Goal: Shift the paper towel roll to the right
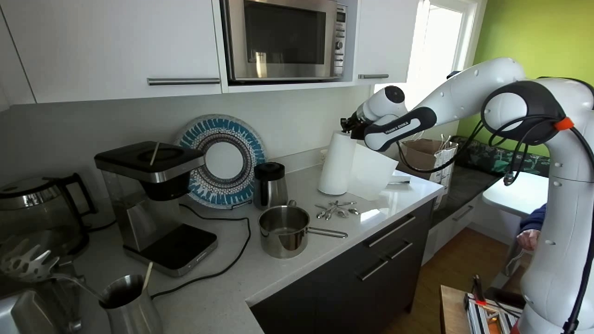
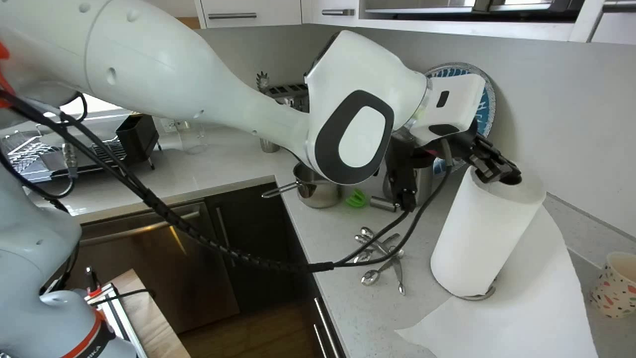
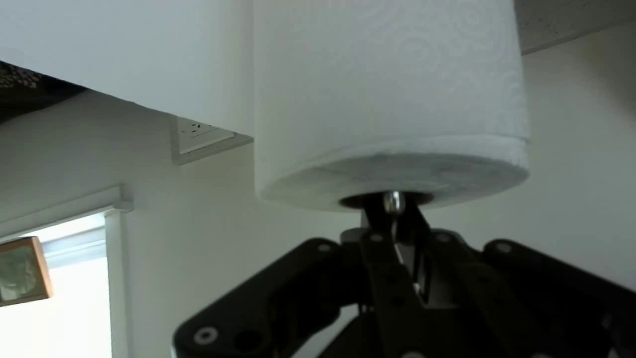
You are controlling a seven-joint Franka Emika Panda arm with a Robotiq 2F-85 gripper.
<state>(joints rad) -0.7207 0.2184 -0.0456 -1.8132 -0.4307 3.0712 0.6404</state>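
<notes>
The paper towel roll (image 1: pixel 338 167) is a tall white cylinder on the counter near the back wall. It also shows in an exterior view (image 2: pixel 487 233) and, upside down, in the wrist view (image 3: pixel 387 79). A loose sheet (image 1: pixel 371 171) hangs from it and spreads over the counter. My gripper (image 3: pixel 394 206) is at the roll's top opening, its fingertips close together around a shiny metal post tip (image 3: pixel 394 202) in the hollow core. The gripper also shows in both exterior views (image 1: pixel 349 127) (image 2: pixel 504 175). The roll leans slightly; it rests on its holder's base plate on the counter.
Several spoons (image 1: pixel 336 210) lie beside the roll. A steel pot (image 1: pixel 284 232), a steel jug (image 1: pixel 270 188) and a blue-and-white plate (image 1: pixel 224 160) stand farther along. A patterned cup (image 2: pixel 614 286) stands beyond the loose sheet. Upper cabinets and a microwave (image 1: pixel 285 39) hang above.
</notes>
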